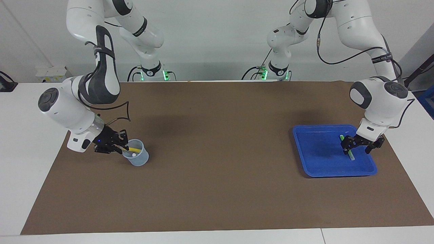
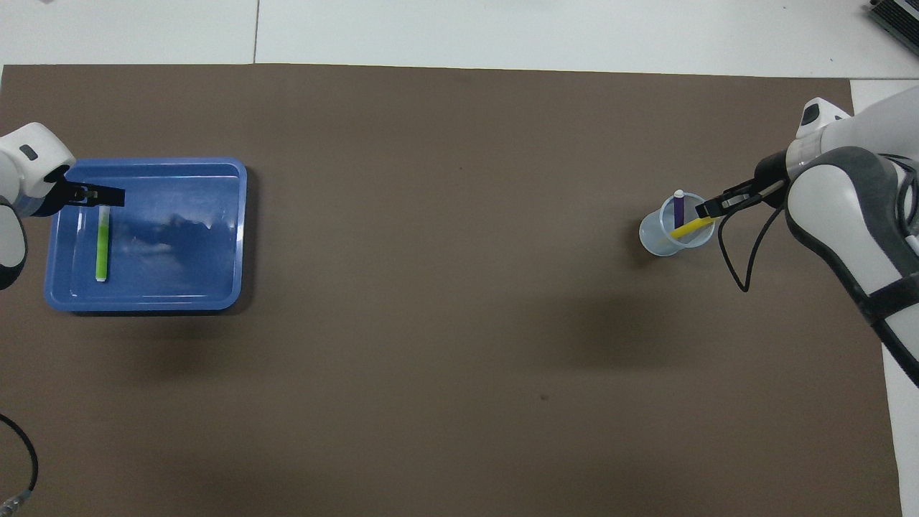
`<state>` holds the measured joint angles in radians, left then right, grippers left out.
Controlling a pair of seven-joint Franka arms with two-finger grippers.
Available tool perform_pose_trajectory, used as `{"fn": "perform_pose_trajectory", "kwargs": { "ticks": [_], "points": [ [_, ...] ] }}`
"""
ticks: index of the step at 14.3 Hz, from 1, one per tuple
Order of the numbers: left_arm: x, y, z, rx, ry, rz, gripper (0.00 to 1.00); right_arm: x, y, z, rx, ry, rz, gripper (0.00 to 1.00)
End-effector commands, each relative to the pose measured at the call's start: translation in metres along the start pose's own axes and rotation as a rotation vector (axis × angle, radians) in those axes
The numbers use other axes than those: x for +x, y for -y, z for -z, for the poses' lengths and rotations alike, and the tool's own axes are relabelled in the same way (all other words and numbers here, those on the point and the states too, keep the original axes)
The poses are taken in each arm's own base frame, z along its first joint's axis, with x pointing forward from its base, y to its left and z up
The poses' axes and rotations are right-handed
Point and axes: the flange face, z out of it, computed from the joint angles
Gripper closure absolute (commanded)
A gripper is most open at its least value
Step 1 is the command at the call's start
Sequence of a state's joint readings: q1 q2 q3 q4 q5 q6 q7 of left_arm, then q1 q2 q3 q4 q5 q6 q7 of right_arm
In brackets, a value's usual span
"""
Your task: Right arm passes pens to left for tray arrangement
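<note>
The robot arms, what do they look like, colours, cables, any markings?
Both arms are glossy white with dark grey joint caps. The right arm carries a large dark grey panel and a thin black cable loop. The left arm trails black cables and a black band. Each end effector is black; green lights glow at both bases.

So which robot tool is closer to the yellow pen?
The right tool. It is at the cup, right at the yellow pen leaning inside it. The left tool is over the blue tray, at the table's other end.

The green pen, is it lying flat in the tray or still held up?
Lying flat. The green pen rests on the floor of the blue tray, with the left gripper open above its end.
</note>
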<state>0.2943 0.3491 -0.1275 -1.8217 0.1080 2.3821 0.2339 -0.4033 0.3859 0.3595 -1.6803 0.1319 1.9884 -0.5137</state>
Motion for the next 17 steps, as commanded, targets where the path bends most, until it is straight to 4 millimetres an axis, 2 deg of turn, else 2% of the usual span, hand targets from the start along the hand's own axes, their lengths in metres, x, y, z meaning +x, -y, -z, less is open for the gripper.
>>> {"fn": "perform_pose_trajectory", "kwargs": {
  "ticks": [1, 5, 11, 17],
  "points": [
    [0.010, -0.008, 0.023, 0.015, 0.025, -0.010, 0.01, -0.001, -0.001, -0.004, 0.001, -0.006, 0.010, 0.69],
    [0.026, -0.018, 0.051, 0.008, 0.059, 0.038, 0.01, -0.003, 0.001, -0.008, 0.003, 0.004, 0.006, 0.69],
    [0.026, -0.032, 0.059, 0.001, 0.095, 0.094, 0.01, -0.004, 0.000, -0.007, -0.005, 0.012, 0.007, 0.71],
    [0.023, -0.061, 0.080, -0.009, 0.160, 0.213, 0.01, -0.007, 0.000, -0.005, -0.008, 0.043, -0.008, 0.71]
  ]
}}
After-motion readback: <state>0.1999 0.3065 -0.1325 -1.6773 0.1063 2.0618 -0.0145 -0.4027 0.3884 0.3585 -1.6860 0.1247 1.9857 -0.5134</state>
